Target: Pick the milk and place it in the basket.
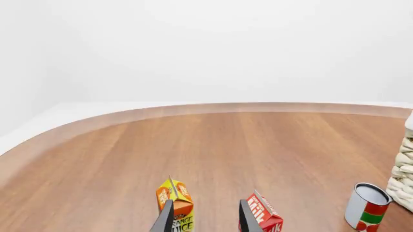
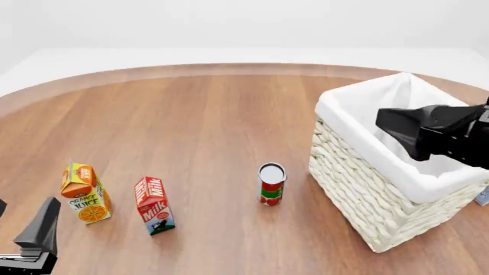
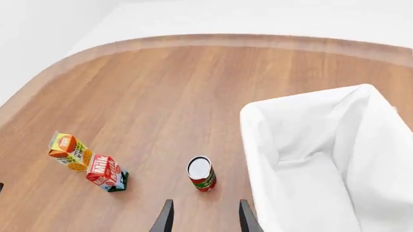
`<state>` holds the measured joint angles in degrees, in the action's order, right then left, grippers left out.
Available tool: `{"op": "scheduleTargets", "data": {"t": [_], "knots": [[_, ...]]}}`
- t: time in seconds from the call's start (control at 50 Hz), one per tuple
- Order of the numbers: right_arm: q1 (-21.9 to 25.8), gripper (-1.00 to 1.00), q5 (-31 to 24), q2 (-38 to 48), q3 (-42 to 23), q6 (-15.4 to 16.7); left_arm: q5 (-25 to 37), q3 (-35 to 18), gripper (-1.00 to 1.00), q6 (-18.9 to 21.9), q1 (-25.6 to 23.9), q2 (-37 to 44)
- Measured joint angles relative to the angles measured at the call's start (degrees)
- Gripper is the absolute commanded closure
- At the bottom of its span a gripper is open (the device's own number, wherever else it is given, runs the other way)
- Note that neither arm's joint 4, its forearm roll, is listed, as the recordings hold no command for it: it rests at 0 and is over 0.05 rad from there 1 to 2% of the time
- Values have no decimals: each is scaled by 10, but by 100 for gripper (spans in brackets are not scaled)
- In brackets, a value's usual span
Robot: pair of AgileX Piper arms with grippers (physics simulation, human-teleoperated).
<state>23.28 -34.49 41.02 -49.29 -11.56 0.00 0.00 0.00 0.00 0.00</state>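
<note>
Milk (image 2: 153, 205): red gable-top carton with white lettering, standing upright on the table (image 2: 214, 120), near-left part, untouched by either arm.
Orange juice carton (image 2: 85, 192): upright, just left of the milk, a small gap between the 2.
Can (image 2: 271, 184): red and green, upright, right of the milk, between it and the basket, close to the basket's near-left wall.
Basket (image 2: 359, 200): large cream wicker with a white liner, on the right side of the table; the inside shows only white cloth.
Left gripper (image 1: 205, 218): low at the near-left corner, in front of the 2 cartons; fingers spread apart with nothing between them.
Right gripper (image 3: 205, 216): held high over the basket's near edge; 2 fingertips (image 3: 165, 217) spread, holding nothing.
</note>
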Motion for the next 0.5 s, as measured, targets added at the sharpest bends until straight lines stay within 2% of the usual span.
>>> {"op": "scheduleTargets", "data": {"t": [0.38,0.5], "knots": [[60,-100,-105,164,-157,-100,0,0,-100,0,0,0],[74,-100,-146,215,-211,-120,0,0,-100,0,0,0]]}}
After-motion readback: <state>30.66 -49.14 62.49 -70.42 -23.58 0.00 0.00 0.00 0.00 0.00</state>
